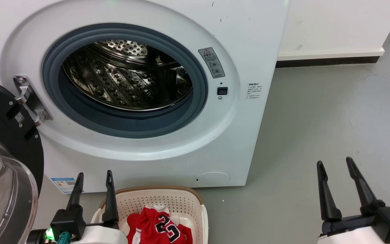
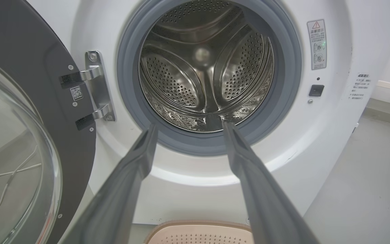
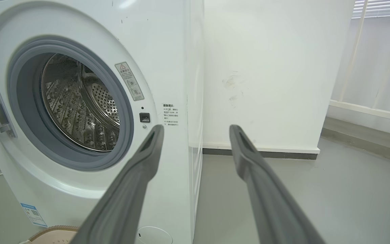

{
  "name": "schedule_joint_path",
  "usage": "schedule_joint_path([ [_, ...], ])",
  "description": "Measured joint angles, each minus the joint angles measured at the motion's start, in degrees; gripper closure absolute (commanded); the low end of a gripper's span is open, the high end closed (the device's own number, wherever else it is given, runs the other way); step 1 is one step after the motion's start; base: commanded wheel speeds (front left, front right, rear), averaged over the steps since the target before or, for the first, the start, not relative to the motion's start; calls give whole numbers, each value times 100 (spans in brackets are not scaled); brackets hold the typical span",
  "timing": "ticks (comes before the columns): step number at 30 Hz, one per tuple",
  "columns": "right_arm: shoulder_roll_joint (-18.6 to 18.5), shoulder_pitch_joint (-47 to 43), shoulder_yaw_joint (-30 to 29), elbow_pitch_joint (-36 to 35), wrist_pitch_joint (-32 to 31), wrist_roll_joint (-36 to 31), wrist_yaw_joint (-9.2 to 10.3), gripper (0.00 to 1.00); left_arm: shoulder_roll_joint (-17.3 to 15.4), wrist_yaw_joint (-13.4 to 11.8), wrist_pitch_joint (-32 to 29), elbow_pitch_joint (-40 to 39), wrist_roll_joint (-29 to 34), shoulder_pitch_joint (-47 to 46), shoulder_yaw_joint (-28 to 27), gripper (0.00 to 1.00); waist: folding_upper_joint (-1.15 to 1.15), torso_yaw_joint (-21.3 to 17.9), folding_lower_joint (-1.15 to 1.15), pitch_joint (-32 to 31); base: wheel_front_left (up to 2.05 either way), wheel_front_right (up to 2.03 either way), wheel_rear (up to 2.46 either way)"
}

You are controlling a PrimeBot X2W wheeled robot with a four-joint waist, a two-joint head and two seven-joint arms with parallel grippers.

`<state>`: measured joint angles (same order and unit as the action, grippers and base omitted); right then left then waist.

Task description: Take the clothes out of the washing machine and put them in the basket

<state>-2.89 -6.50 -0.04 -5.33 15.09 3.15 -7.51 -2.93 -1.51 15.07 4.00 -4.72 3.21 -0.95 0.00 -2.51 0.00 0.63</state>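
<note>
The white washing machine [image 1: 168,149] stands with its black-rimmed glass door [image 1: 2,162] swung open to the left. Its steel drum [image 2: 205,67] shows bare metal with no cloth in it. In front, on the floor, the cream basket [image 1: 181,203] holds the clothes [image 1: 157,227], a red-and-white jersey with a black number on top. My left gripper [image 1: 94,174] is open just left of the basket's rim, fingers pointing at the machine. My right gripper [image 1: 334,162] is open over the grey floor to the right, holding nothing.
A white wall [image 1: 333,27] with a dark skirting strip runs right of the machine. Grey floor [image 1: 317,118] stretches out to the right. A thin white cable [image 2: 8,173] shows through the door glass. The basket's rim [image 2: 198,225] lies just below my left fingers.
</note>
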Motion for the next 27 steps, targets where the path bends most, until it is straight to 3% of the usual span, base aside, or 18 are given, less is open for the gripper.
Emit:
schedule_joint_path([
  [1, 1, -1, 1, 9, 1, 0, -1, 100, 1, 0, 0, 11, 0, 3, 2, 100, 0, -1, 0, 2, 0, 0, 0],
  [7, 3, -82, 22, 282, -20, 104, -1, 100, 19, 3, -90, 331, -100, 82, 11, 100, 0, 0, 0, 1, 0, 0, 0],
  [27, -102, 159, 42, 706, -424, 2483, 0, 100, 19, 211, -605, 501, -2296, -93, -124, 100, 0, 41, 1, -7, 0, 0, 0],
])
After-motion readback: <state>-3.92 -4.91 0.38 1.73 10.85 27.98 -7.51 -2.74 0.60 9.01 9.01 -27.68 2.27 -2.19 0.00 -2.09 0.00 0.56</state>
